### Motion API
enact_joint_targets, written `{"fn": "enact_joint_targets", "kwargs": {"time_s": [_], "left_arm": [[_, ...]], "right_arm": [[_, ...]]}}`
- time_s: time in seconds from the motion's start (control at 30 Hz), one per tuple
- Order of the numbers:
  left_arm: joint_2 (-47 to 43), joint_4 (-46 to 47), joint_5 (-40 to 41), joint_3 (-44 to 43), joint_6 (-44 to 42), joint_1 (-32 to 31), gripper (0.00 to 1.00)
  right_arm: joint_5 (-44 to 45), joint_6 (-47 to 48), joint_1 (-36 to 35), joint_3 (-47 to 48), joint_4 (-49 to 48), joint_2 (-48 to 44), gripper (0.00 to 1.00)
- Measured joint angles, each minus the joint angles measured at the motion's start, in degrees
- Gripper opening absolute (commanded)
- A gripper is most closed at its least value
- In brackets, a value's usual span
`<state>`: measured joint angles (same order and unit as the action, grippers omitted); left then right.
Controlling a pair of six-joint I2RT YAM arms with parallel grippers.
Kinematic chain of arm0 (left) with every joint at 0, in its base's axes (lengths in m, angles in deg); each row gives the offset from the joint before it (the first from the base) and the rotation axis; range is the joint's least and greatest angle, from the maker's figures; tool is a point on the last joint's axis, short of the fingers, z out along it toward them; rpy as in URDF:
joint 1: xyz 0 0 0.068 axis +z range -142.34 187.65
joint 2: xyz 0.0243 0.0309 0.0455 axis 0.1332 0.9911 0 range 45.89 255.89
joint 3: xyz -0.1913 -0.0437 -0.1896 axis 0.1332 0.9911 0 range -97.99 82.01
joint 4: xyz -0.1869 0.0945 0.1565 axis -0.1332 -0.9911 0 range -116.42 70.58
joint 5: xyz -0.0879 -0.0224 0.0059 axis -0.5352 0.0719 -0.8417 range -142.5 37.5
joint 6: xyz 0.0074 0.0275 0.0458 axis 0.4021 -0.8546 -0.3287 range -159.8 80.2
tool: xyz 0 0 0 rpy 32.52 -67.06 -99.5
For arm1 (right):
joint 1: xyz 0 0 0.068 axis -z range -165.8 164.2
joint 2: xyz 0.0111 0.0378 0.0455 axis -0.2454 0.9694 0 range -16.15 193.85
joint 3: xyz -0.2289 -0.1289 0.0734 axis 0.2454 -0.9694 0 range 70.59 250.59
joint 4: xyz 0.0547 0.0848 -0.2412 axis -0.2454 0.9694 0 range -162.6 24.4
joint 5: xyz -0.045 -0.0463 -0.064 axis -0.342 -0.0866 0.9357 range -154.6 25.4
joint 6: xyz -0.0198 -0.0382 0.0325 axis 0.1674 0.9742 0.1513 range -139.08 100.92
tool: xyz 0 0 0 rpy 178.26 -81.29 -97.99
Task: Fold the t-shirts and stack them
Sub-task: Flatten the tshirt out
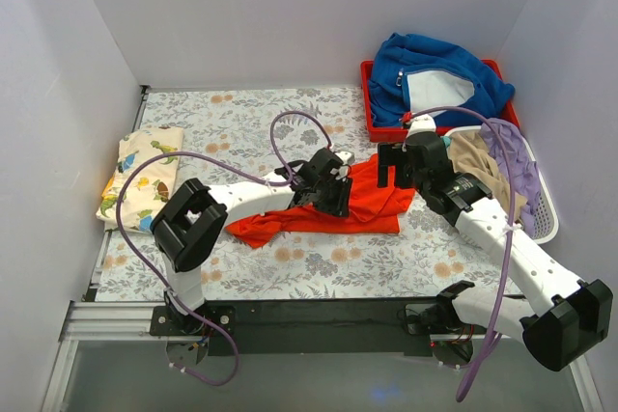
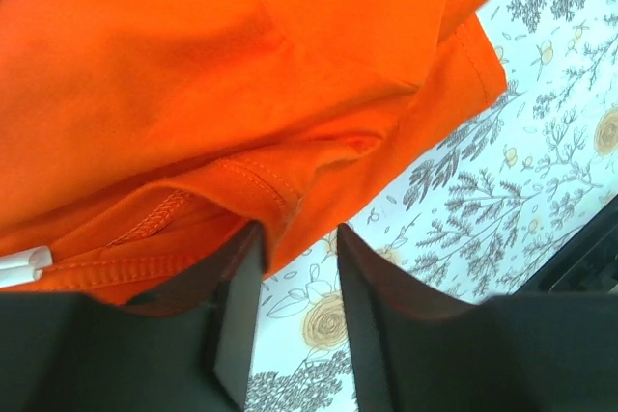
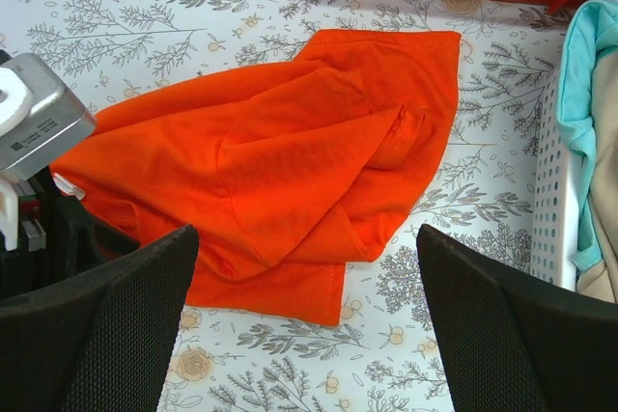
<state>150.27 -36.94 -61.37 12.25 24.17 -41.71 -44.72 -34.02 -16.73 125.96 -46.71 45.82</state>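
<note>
The orange t-shirt (image 1: 379, 204) is lying crumpled near the middle of the flowered table (image 1: 232, 123), partly doubled over on itself, with one sleeve trailing out toward the left arm's base. The left gripper (image 1: 333, 190) is reaching low over the shirt's middle. In the left wrist view its fingers (image 2: 237, 315) are standing a little apart, the tablecloth is showing through the gap, and a stitched hem of the shirt is sitting right at their tips without being pinched. The right gripper (image 1: 391, 163) is hovering over the shirt's right end with its jaws spread wide and nothing between them; the right wrist view is looking down on the shirt between the two dark pads (image 3: 116, 335). The cream t-shirt with dinosaurs (image 1: 143, 176) is resting folded at the table's left edge, well apart from the orange one. At the far right a blue garment (image 1: 435, 69) is filling a red tray (image 1: 367, 103), and just beside it a white basket (image 1: 546, 214) is holding more clothes.
</note>
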Motion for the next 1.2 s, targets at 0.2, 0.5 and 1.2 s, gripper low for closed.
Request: {"fn": "enact_joint_targets", "kwargs": {"time_s": [0.2,0.5,1.2], "left_arm": [[3.7,-0.3,-0.1,-1.9,-0.6,0.0,0.0],[-1.7,-9.0,8.5,-15.5,-2.6,2.1,0.0],[-26.0,-7.8,35.8,-7.5,-8.8,30.7,0.0]], "right_arm": [[-0.1,0.0,0.5,0.0,-0.3,0.0,0.98],[3.0,0.1,2.4,-1.8,-0.2,-2.7,0.98],[-4.0,0.8,4.5,-2.2,-5.0,16.0,0.98]]}}
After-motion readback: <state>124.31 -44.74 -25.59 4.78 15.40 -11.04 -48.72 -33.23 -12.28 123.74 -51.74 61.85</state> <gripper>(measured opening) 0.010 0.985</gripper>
